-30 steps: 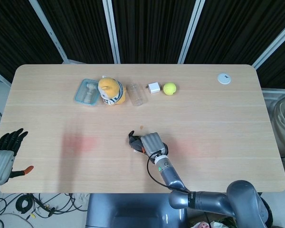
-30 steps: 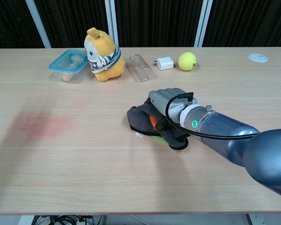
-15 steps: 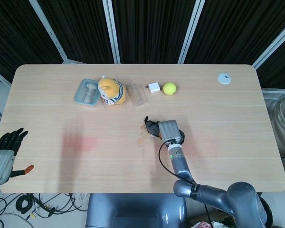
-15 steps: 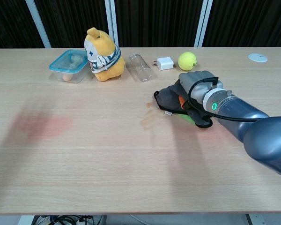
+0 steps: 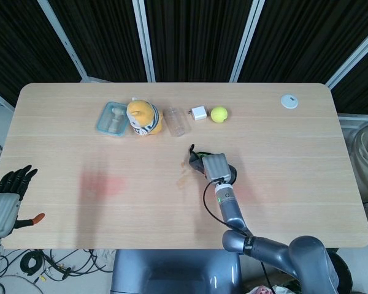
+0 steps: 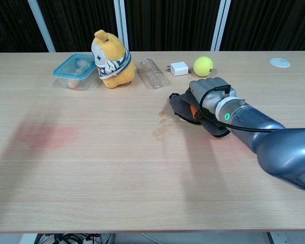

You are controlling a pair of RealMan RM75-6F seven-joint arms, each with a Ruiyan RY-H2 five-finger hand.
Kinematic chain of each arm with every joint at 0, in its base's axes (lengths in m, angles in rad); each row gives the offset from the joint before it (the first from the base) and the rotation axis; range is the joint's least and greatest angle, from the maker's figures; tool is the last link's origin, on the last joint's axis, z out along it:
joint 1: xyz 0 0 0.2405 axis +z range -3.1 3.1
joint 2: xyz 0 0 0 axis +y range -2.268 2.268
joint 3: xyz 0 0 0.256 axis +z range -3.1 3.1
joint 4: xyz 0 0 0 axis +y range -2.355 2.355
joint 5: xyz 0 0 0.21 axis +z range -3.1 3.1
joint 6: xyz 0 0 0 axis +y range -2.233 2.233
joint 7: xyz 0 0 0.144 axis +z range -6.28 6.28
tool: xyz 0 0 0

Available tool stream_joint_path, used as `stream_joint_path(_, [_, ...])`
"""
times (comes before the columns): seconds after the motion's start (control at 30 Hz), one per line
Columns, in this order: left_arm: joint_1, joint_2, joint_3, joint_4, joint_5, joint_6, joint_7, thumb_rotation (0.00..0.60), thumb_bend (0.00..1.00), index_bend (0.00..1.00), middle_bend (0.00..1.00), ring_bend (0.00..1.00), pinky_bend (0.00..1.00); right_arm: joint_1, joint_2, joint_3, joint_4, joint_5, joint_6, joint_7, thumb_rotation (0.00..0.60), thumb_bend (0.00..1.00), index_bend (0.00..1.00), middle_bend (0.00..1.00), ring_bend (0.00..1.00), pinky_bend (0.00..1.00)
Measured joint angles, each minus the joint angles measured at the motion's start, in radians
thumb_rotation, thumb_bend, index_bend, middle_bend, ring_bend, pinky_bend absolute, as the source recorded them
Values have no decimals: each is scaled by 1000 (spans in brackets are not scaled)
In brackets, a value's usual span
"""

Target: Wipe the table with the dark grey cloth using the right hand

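The dark grey cloth (image 6: 182, 105) lies bunched on the table near its middle, with an edge sticking out to the left (image 5: 195, 162). My right hand (image 6: 207, 91) presses down on top of it, fingers curled over the cloth (image 5: 214, 165). A small brownish smear (image 6: 160, 131) marks the wood just left of the cloth. My left hand (image 5: 6, 195) hangs off the table's left front corner, dark fingers spread, holding nothing. It does not show in the chest view.
Along the back stand a blue-lidded food box (image 6: 74, 71), a yellow plush toy (image 6: 111, 52), a clear bottle on its side (image 6: 152, 73), a white charger (image 6: 179, 68) and a yellow tennis ball (image 6: 203, 65). A white disc (image 6: 279, 62) lies far right. A faint reddish patch (image 6: 40, 136) tints the wood left.
My right hand has dragged the cloth away from the front and to the right, toward the tennis ball, uncovering a brownish smear. The left hand has stayed put.
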Motion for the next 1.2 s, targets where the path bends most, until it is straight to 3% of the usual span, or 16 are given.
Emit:
stream_joint_path(0.33, [-1,2,-1,2,-3,-2,-2,600,0,0,0,0,0,14,-61,11,-90,-93,1,78,600,711,784,658,732,827])
stream_joint_path(0.7, [0,4,-1,2,-2,1,-4,600,0,0,0,0,0,-3,-61,-17,-265,-144,-19,127,600,711,783,656,729,822])
stream_joint_path(0.83, [0,4,-1,2,-3,2,-4,600,0,0,0,0,0,-5,-66,-25,-247,-139,-27,118,600,711,784,656,729,820])
stream_joint_path(1.2, [0,1,-2,1,-3,3,-5,600,0,0,0,0,0,-19,-89,-30,-75,-166,-5,116,600,711,784,655,728,815])
